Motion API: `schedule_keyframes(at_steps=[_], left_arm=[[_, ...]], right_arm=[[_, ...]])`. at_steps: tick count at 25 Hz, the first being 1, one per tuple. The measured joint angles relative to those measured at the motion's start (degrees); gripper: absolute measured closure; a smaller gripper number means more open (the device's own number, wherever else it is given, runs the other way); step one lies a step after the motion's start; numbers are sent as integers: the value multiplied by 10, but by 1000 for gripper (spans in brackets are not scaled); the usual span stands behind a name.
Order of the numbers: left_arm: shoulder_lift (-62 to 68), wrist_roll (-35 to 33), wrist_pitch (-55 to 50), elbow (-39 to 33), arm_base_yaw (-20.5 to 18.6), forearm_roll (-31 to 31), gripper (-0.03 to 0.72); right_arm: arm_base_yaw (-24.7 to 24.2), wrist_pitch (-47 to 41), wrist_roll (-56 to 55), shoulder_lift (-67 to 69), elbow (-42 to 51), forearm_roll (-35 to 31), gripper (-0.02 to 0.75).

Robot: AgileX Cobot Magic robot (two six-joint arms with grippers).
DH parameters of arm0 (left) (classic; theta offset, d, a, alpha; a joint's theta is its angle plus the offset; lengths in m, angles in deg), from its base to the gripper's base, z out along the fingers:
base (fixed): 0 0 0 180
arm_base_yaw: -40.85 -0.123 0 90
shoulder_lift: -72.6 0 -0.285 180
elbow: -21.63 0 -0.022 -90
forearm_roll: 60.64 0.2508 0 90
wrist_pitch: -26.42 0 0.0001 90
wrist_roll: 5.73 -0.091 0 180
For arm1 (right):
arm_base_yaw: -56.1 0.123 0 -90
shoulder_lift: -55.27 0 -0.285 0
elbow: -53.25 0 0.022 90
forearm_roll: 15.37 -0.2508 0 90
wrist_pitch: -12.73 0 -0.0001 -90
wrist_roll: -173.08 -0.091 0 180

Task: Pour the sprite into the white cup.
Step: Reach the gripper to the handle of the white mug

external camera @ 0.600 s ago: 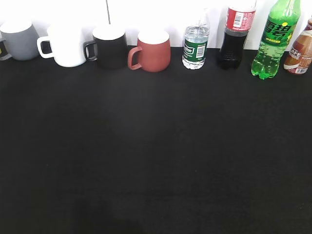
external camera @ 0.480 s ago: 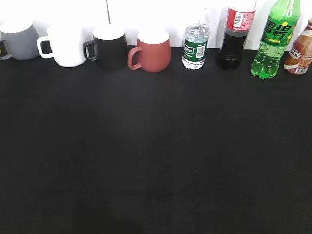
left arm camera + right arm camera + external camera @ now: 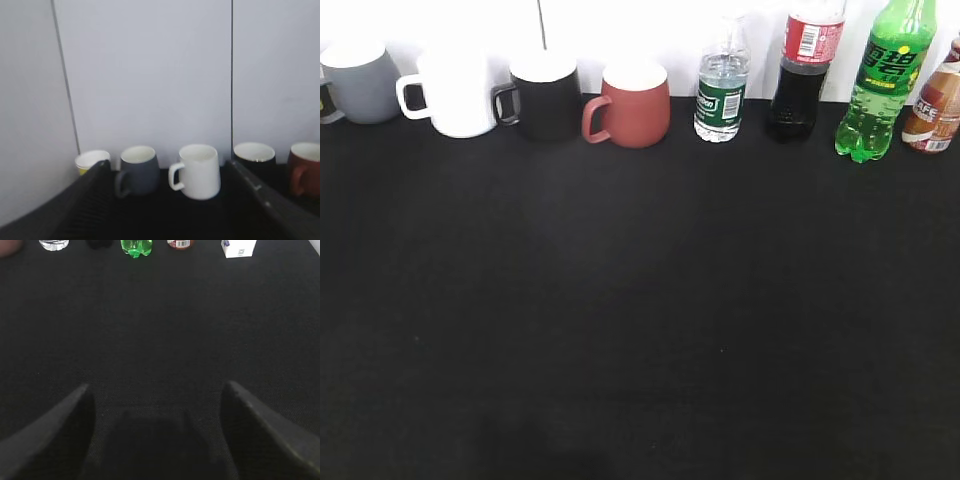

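The sprite (image 3: 882,85), a bright-green bottle, stands at the back right against the wall; its base shows at the top of the right wrist view (image 3: 136,247). The white cup (image 3: 457,92) stands at the back left, handle to the left; in the left wrist view (image 3: 200,171) it is ahead between the fingers. My left gripper (image 3: 167,200) is open and empty, some way short of the mugs. My right gripper (image 3: 155,405) is open and empty, well above the black cloth, far from the bottles. Neither gripper shows in the exterior view.
Along the back wall stand a grey mug (image 3: 360,82), a black mug (image 3: 542,94), a red-brown mug (image 3: 630,103), a clear water bottle (image 3: 722,85), a dark cola bottle (image 3: 802,75) and a brown bottle (image 3: 935,105). A yellow paper cup (image 3: 90,161) and a white box (image 3: 239,247) flank the row.
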Motion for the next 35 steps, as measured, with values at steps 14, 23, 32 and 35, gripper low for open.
schedule_keyframes(at_steps=[14,23,32,35], left_arm=[[924,0,742,67,0,0,165],[1161,1,667,330,-22,2,253],[1288,50,632,507,-21,14,384],[1295,53,636,522,-23,71,554]], right_arm=[[0,0,0,0,0,0,152],[0,0,0,0,0,-1,153],[0,0,0,0,0,-1,152],[0,0,0,-1,0,-1,153]])
